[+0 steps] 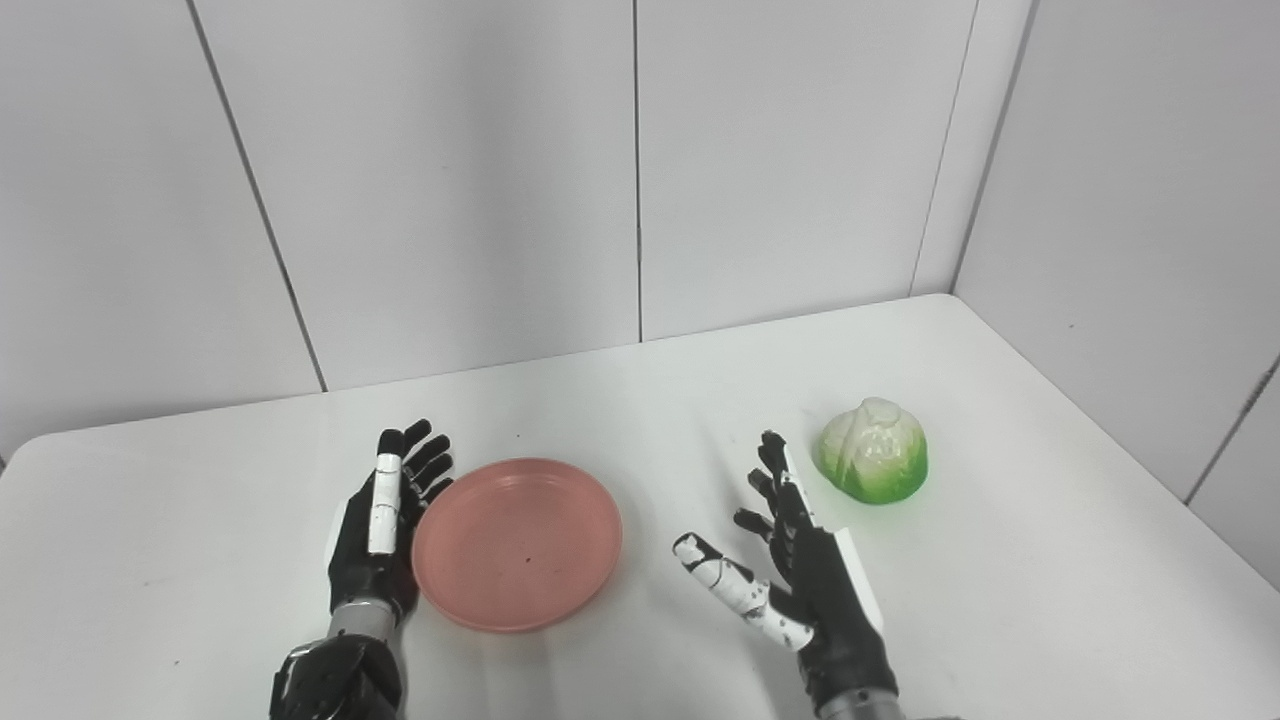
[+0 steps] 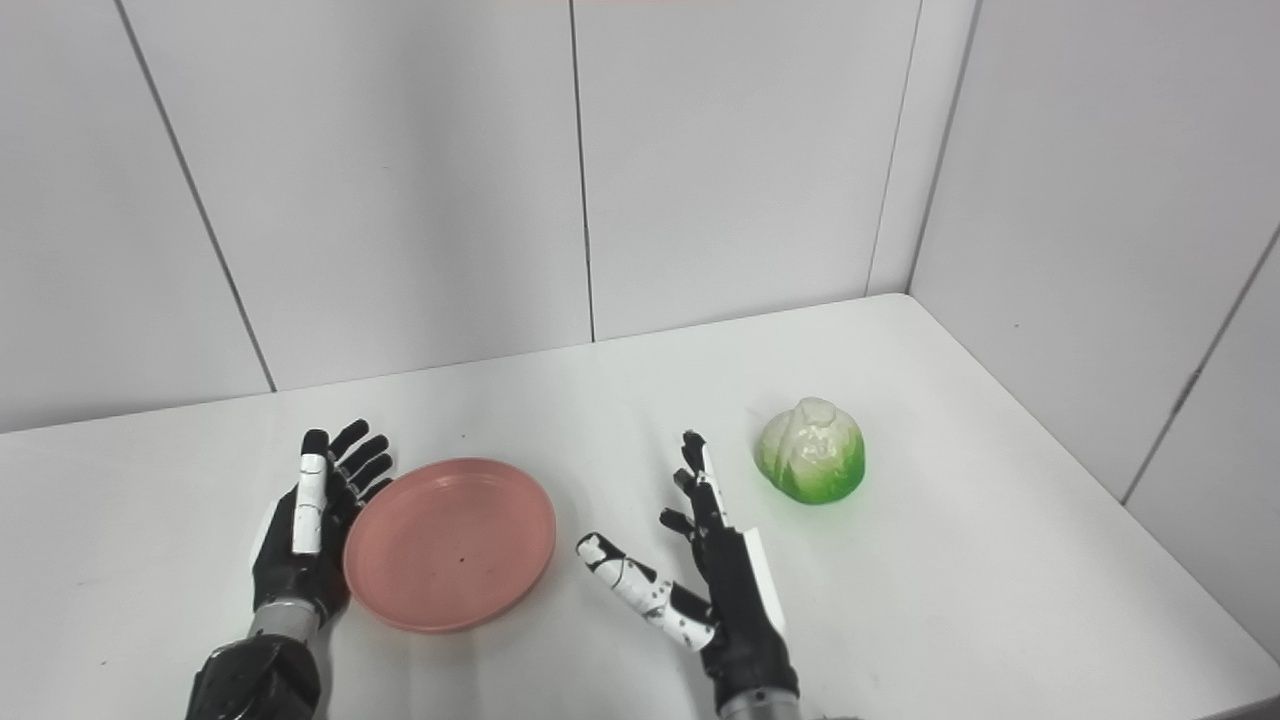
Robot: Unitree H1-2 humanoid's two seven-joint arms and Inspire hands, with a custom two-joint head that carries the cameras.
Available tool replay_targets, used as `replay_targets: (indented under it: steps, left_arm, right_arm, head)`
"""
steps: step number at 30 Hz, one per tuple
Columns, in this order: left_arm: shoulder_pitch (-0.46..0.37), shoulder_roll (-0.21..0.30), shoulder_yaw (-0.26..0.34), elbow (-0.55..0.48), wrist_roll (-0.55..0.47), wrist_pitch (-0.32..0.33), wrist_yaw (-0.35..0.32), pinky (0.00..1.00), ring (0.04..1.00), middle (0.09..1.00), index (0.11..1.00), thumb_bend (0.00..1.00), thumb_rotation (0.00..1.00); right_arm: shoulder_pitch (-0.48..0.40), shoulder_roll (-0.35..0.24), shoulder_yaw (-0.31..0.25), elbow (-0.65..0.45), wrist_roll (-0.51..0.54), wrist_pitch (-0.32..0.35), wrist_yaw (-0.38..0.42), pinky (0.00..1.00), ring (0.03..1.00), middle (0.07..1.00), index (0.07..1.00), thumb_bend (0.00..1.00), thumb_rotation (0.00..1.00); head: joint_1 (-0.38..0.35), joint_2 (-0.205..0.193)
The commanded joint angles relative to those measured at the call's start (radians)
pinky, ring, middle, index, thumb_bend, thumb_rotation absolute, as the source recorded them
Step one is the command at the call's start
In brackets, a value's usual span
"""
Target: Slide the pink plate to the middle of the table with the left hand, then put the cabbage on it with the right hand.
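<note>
In the left eye view, a white, smooth tabletop [image 1: 620, 420] with a rounded far-left corner fills the lower half, closed in behind and on the right by pale grey wall panels [image 1: 440, 170] with thin dark seams. A shallow round pink plastic plate [image 1: 517, 543] lies flat on the tabletop, left of its middle. The left hand [image 1: 385, 525], black with a white thumb, stands edge-on against the plate's left rim, fingers straight and slightly fanned, holding nothing. The right hand [image 1: 800, 560] sits to the right of the plate, apart from it, fingers spread and thumb angled toward the plate, gripping nothing. A rounded green and white toy cabbage [image 1: 873, 450] rests on the table further right of the plate, just beyond the right hand's fingertips [image 1: 772, 440].

In the right eye view, the layout is the same: the plate [image 2: 450, 542] touches the left hand [image 2: 310, 530], the open-fingered right hand [image 2: 715, 575] lies between plate and cabbage [image 2: 811, 451], and the panels meet in a corner behind the table's far right edge.
</note>
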Motion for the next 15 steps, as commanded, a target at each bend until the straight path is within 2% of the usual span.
replay_targets:
  steps: [1,2,3,6,7,8,9,10,13,15]
  left_arm:
    - [-0.017,0.003,0.006,0.020,-0.010,0.012,0.000,0.83,0.853,0.815,0.803,0.95,0.86]
    - [-0.020,0.004,0.005,0.023,-0.008,0.011,0.001,0.83,0.852,0.814,0.802,0.95,0.86]
    - [-0.022,0.005,0.004,0.028,-0.005,0.009,0.001,0.83,0.850,0.809,0.805,0.94,0.87]
    - [-0.028,0.007,0.002,0.041,-0.005,-0.001,-0.005,0.83,0.850,0.807,0.815,0.93,0.87]
    - [-0.030,0.007,0.002,0.045,-0.004,-0.006,-0.004,0.83,0.850,0.808,0.817,0.93,0.87]
    - [-0.031,0.007,0.002,0.048,-0.003,-0.010,-0.004,0.83,0.848,0.806,0.838,0.93,0.87]
    - [-0.033,0.008,0.001,0.051,-0.004,-0.014,-0.004,0.83,0.848,0.805,0.845,0.93,0.87]
    - [-0.034,0.008,0.001,0.053,-0.004,-0.016,-0.005,0.84,0.849,0.807,0.852,0.94,0.87]
    - [-0.040,0.009,0.003,0.057,-0.009,-0.016,-0.008,0.85,0.852,0.808,0.868,0.96,0.85]
    - [-0.043,0.011,0.003,0.058,-0.007,-0.015,-0.006,0.85,0.850,0.811,0.874,0.96,0.85]
  right_arm:
    - [-0.070,-0.024,-0.015,-0.069,0.038,0.056,0.038,0.83,0.989,1.000,1.000,0.99,0.47]
    - [-0.100,-0.056,-0.022,-0.087,0.037,0.091,0.060,0.82,0.988,1.000,1.000,1.00,0.47]
    - [-0.127,-0.088,-0.026,-0.099,0.021,0.115,0.090,0.89,0.996,1.000,1.000,1.00,0.48]
    - [-0.185,-0.150,-0.052,-0.104,-0.079,0.133,0.231,0.90,1.000,1.000,1.000,1.00,0.49]
    - [-0.220,-0.160,-0.084,-0.102,-0.135,0.134,0.324,0.90,1.000,1.000,1.000,1.00,0.49]
    - [-0.245,-0.157,-0.115,-0.102,-0.182,0.134,0.400,0.91,1.000,1.000,1.000,1.00,0.43]
    - [-0.272,-0.150,-0.148,-0.104,-0.255,0.134,0.489,0.92,1.000,1.000,1.000,1.00,0.40]
    - [-0.292,-0.134,-0.179,-0.108,-0.319,0.134,0.564,0.87,0.987,1.000,1.000,1.00,0.40]
    - [-0.415,-0.149,-0.268,-0.116,-0.558,0.134,0.876,0.81,0.984,1.000,1.000,1.00,0.42]
    - [-0.486,-0.155,-0.311,-0.118,-0.665,0.134,1.028,0.80,0.997,1.000,1.000,1.00,0.42]
  head:
    - [0.000,0.000]
    - [0.000,-0.005]
    - [-0.001,-0.006]
    - [-0.003,-0.010]
    - [-0.001,-0.010]
    - [-0.001,-0.010]
    - [0.002,-0.009]
    - [0.002,-0.009]
    - [0.005,-0.007]
    - [0.006,-0.006]
